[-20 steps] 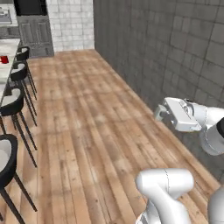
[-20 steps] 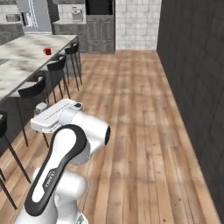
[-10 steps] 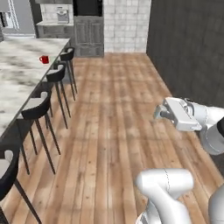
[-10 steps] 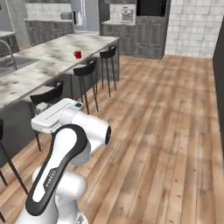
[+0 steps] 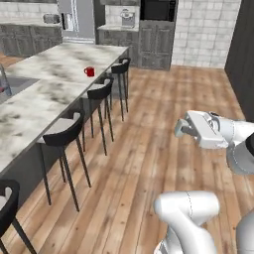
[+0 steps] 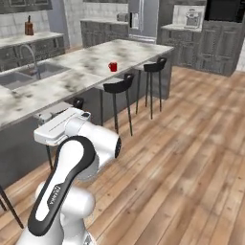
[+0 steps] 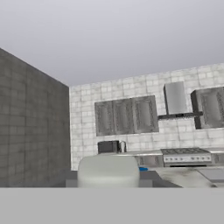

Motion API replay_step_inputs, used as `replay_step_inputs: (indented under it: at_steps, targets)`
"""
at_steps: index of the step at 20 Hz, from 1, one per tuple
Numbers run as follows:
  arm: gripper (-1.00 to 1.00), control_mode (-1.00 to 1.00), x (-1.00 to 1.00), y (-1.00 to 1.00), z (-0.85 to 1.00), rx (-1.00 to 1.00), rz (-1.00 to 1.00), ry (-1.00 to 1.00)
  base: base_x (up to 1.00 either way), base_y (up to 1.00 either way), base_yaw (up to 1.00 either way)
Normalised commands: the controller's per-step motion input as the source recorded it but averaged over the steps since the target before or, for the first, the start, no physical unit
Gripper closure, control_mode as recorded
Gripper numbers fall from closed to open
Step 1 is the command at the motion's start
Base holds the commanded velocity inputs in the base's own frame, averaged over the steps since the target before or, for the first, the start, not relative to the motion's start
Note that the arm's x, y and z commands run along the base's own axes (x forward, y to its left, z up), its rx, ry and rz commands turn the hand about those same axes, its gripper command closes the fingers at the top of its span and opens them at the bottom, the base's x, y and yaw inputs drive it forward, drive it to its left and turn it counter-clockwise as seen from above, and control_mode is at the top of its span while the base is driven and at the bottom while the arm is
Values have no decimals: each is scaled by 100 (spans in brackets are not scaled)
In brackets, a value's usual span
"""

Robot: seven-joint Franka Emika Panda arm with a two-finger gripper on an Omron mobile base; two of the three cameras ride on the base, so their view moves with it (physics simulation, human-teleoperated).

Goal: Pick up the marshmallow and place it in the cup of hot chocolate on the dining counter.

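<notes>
Swinging left, both base views now face the dining counter [image 5: 44,94] and cup of hot chocolate [image 5: 89,71]; pincer state unclear.

Table [image 5: 44,94], marble top: 1.
Red cup [image 5: 89,71] on the table: 1.
Black stools along the table, left base view: 4, counting the one cut off at the lower left edge [image 5: 7,208]; the others stand at [image 5: 62,136], [image 5: 100,92] and [image 5: 121,67].
Sink with faucet [image 6: 29,52]: 1.
Refrigerator [image 6: 142,19]: 1.
Wall oven [image 5: 157,10]: 1.
Toaster [image 5: 51,19]: 1.
Stove [image 7: 186,156], hand view: 1.
Range hood [image 7: 175,99]: 1.
</notes>
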Motion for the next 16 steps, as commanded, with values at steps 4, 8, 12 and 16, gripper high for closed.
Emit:
replay_step_inputs:
  at_steps: [4,8,12,16]
  targets:
    - [100,100,0,0,0,0,0,0,100,-66,45]
    - [100,100,0,0,0,0,0,0,100,-65,46]
    - [100,100,0,0,0,0,0,0,100,-58,49]
    - [100,100,0,0,0,0,0,0,100,-61,48]
